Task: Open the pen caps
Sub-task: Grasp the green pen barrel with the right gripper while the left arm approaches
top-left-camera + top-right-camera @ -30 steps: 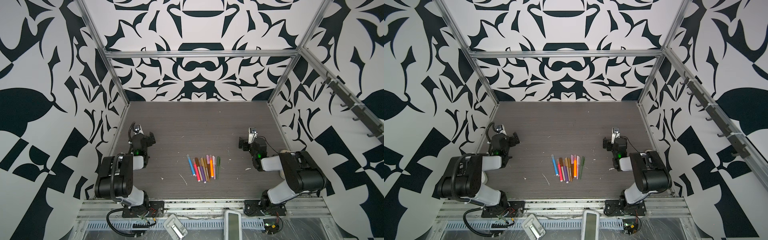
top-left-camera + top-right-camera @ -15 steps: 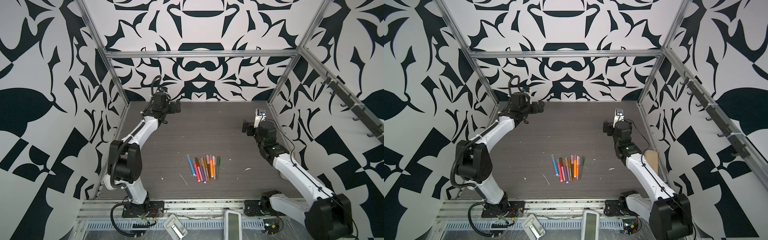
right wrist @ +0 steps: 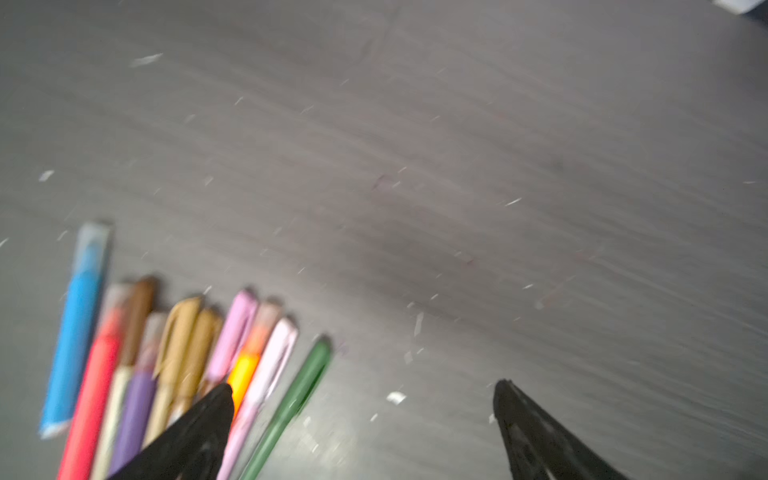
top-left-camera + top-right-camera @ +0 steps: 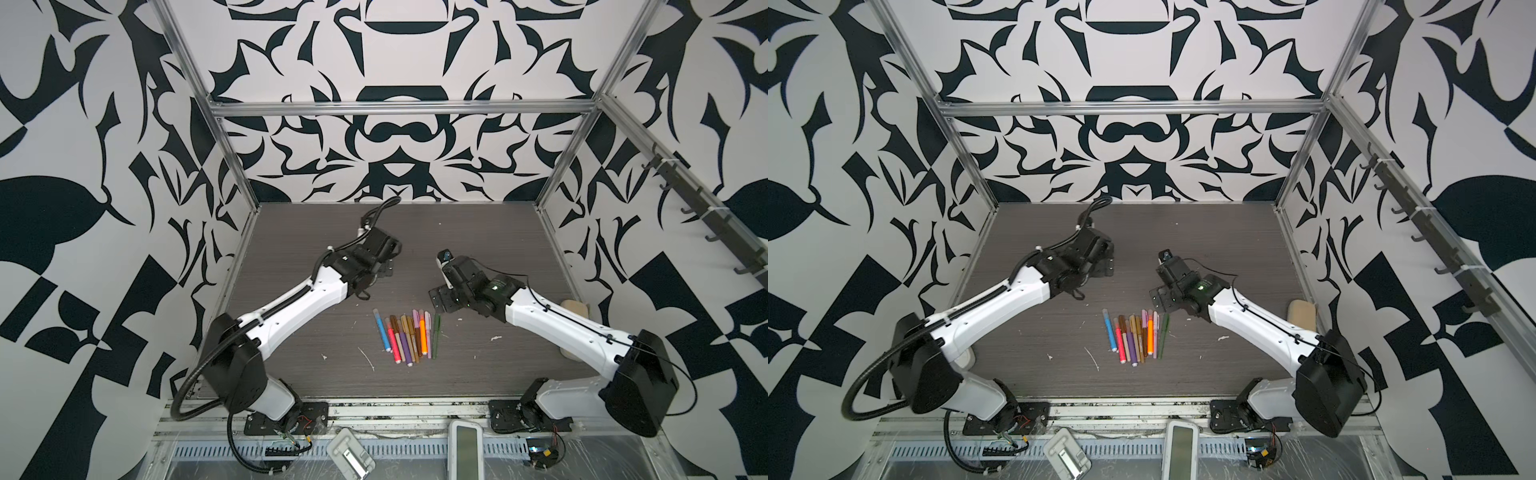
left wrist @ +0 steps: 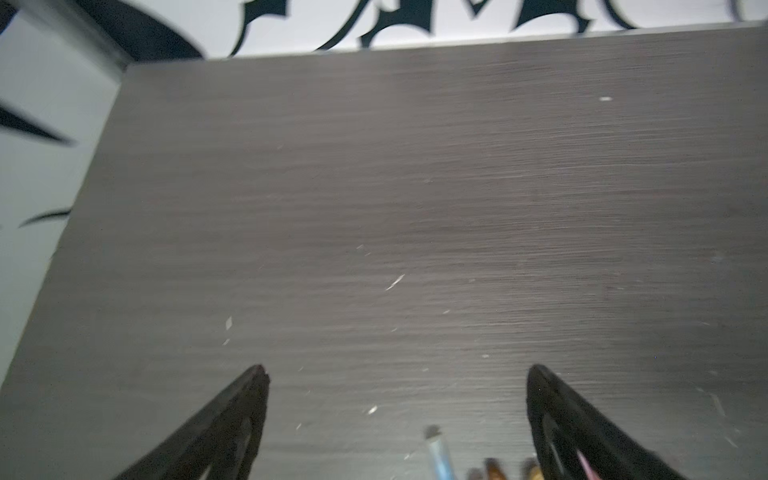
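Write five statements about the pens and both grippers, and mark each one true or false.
1. The slim marker pens lie side by side on the dark wood-grain table. True.
2. The left gripper is shut on a pen. False: it is open and empty.
3. The blue-barrelled pen ends the row on the left in both top views. True.
4. The dark green pen lies mid-row. False: it is at the right end.
5. The right gripper is open and holds nothing. True.
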Robot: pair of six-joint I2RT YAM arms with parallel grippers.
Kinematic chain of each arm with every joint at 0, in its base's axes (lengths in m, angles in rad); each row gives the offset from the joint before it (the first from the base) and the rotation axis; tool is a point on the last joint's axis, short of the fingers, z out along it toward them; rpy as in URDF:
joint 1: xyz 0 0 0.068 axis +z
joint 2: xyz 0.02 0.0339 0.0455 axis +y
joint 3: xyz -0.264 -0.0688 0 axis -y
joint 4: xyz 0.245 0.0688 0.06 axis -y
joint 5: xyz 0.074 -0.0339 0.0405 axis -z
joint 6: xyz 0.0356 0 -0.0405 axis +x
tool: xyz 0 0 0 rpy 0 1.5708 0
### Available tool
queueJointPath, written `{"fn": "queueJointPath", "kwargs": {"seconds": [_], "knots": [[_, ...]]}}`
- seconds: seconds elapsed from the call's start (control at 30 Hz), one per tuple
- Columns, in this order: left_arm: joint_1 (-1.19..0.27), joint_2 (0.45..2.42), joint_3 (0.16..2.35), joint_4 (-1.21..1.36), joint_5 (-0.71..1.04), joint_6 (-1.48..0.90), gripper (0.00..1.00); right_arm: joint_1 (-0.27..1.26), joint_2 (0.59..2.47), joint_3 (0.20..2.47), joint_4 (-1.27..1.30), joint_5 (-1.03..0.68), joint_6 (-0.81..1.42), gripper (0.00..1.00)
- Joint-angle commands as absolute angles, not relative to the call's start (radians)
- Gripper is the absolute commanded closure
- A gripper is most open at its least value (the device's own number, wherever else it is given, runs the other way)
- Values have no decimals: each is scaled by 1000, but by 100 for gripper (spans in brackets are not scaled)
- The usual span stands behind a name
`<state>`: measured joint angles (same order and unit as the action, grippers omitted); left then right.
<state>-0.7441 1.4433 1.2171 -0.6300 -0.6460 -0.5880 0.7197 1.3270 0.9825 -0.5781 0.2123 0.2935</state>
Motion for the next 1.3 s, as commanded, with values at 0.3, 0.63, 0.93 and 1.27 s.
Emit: {"fn": "queueJointPath", "kwargs": {"seconds": [0.3,0.63,0.93,1.27], "knots": [[-749,967,819,-661,-590,-983,1,804,1290,868,-780,-20,858,24],[-747,832,695,-569,-448,-1014,1,861,1315,811,-736,-41,962,41],[-747,798,605,-463,-405,-1131,0,861,1434,853,-678,-67,951,61],[-746,742,571,-538,-401,-1163,1,862,1609,986,-704,-71,910,70]]}}
